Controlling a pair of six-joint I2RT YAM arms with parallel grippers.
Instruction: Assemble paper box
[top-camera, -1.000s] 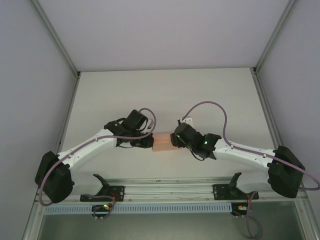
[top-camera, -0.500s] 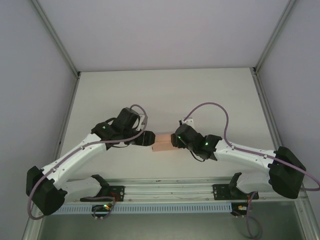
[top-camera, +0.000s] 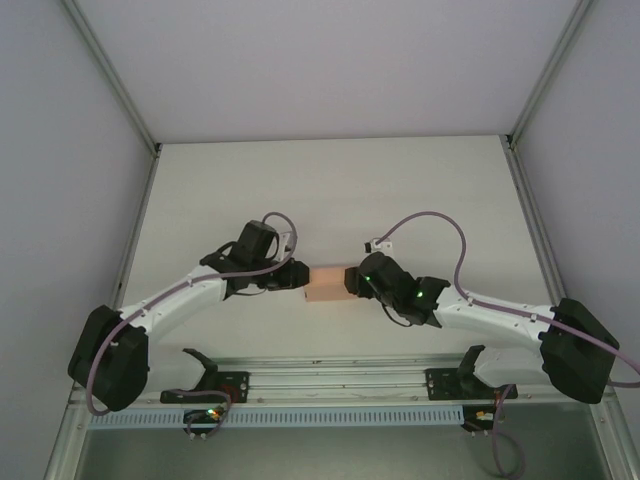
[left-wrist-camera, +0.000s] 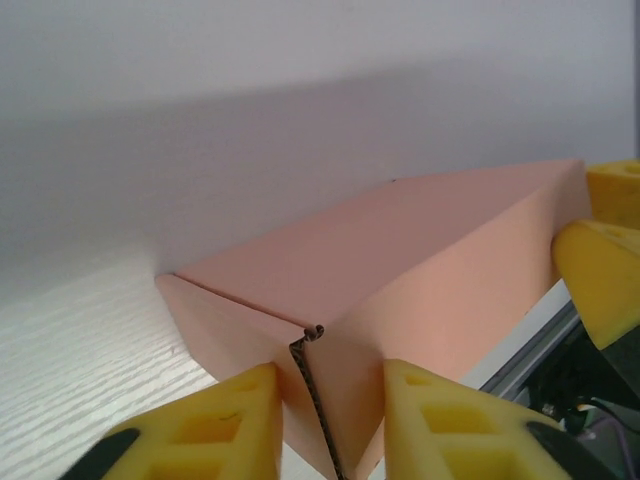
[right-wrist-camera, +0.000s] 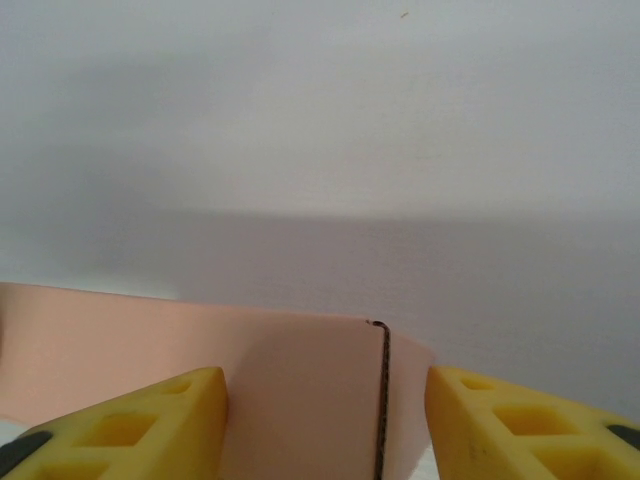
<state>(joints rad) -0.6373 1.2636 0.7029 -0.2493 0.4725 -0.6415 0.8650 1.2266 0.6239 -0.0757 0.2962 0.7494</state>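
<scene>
A pale white table (top-camera: 330, 190), walled in by plain grey panels, forms the setting, and the paper box (top-camera: 327, 283) is found just below the centre of the overhead frame, resting on that surface. It is seen as a small salmon-pink rectangular form, already folded up, with flat smooth faces; in the left wrist view a raw card edge is shown at its near corner, where one panel meets the next and the seam is not quite flush. The box is bracketed end to end: the left gripper (top-camera: 301, 277) is set at its left end, the right gripper (top-camera: 350, 281) at its right. The left gripper's yellow fingers (left-wrist-camera: 205, 430) are placed either side of that corner, but whether they are clamped on it cannot be told. The right gripper's fingers (right-wrist-camera: 150, 425) are spread wide before the box's end face. The closing and squaring stage is judged to be in hand; the seam would next need pressing shut, with the opposite end braced against sliding.
</scene>
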